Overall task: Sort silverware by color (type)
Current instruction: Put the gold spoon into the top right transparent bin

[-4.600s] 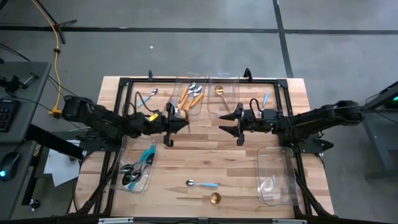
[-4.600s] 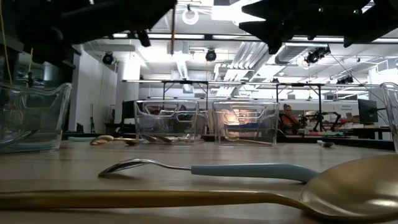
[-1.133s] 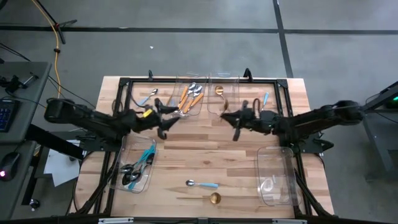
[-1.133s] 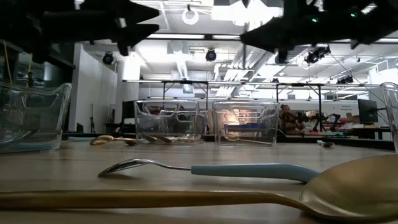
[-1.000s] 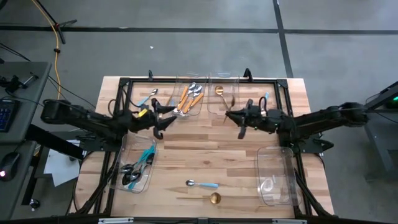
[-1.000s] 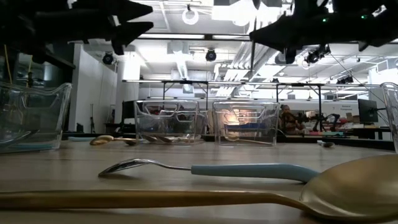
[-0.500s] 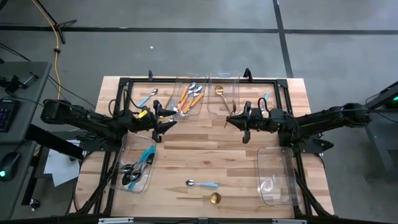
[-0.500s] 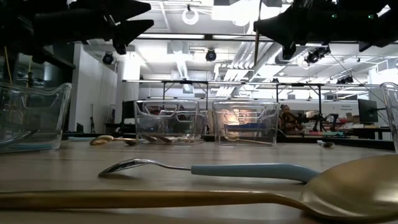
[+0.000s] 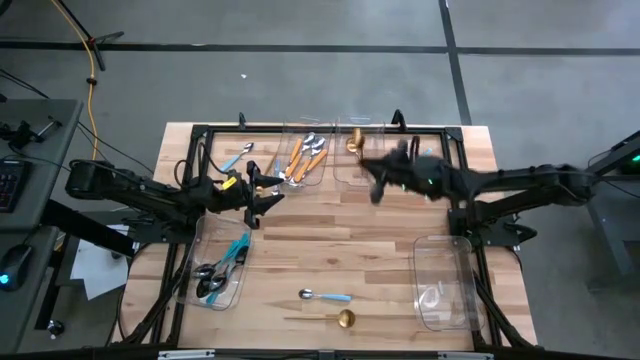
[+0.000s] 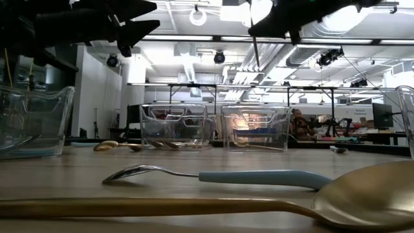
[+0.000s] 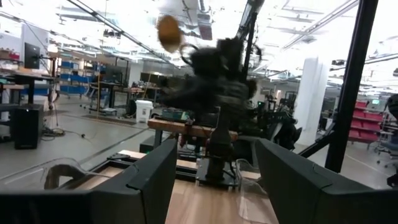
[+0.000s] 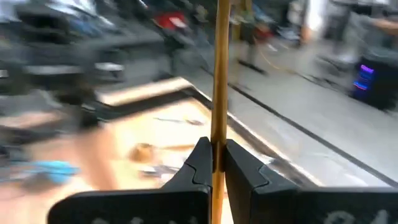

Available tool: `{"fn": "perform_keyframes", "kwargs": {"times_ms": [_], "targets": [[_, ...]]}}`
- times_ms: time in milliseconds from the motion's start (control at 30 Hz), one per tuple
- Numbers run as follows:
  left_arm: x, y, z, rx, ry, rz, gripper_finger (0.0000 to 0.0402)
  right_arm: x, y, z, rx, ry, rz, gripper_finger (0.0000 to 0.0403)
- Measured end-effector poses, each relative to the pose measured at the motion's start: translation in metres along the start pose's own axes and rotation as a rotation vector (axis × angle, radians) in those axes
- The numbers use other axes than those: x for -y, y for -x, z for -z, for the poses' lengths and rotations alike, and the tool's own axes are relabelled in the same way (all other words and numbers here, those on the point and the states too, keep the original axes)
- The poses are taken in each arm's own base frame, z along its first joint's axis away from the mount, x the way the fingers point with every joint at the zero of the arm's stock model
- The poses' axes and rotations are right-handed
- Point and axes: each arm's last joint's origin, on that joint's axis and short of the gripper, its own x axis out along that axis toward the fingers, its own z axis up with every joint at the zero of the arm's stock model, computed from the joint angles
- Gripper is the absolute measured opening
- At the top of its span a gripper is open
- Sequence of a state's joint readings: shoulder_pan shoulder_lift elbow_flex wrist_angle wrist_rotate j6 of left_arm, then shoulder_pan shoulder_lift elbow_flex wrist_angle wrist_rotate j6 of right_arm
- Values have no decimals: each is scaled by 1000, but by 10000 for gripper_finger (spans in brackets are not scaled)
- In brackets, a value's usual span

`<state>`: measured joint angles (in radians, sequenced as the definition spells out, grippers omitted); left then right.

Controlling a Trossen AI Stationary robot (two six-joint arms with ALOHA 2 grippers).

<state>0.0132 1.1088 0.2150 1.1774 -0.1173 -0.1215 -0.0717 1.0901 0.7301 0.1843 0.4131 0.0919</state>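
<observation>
My right gripper point(image 9: 372, 175) hangs above the table's far middle, shut on a gold spoon point(image 12: 217, 74). In the left wrist view the spoon's bowl point(image 11: 168, 31) stands above that gripper. My left gripper point(image 9: 268, 192) waits open and holds nothing, left of the table's middle, level above the wood. A light-blue-handled spoon point(image 9: 325, 296) and another gold spoon point(image 9: 345, 318) lie flat near the front edge. Another light-blue-handled one point(image 9: 237, 155) lies at the far left. My right gripper pinches the gold spoon's handle point(image 12: 217, 124) between its two fingers, and the handle lies across them. The spoon is lifted clear of the table and stands roughly upright. Its bowl is above the fingers, and a length of handle point(image 10: 255, 52) hangs below them.
Two clear bins stand at the far middle: one with orange-handled spoons point(image 9: 305, 155), one beside it point(image 9: 360, 122). A bin with dark-headed, blue-handled pieces point(image 9: 220, 275) sits near left. Another clear bin point(image 9: 445, 285) sits near right. A black frame runs round the table.
My right gripper has swung with the gold spoon toward the table's far edge, after shutting on it. The spoon has stayed clear of the table.
</observation>
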Motion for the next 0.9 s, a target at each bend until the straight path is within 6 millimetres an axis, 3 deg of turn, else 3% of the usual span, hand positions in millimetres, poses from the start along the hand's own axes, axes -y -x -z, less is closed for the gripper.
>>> {"fn": "perform_keyframes", "kwargs": {"times_ms": [200,300,433,600,900], "targets": [[0,0,0,2,12,-7,211,41,-29,-42,-229,-10,173,5],[-1,0,0,6,33,-26,211,57,-47,-49,-342,-46,178,5],[-1,0,-1,19,38,-54,211,72,-76,-32,-534,-99,189,6],[-1,0,-2,28,82,-54,211,90,-105,15,-773,-150,271,8],[-1,0,-3,35,90,-53,211,111,-128,53,-906,-287,303,6]]}}
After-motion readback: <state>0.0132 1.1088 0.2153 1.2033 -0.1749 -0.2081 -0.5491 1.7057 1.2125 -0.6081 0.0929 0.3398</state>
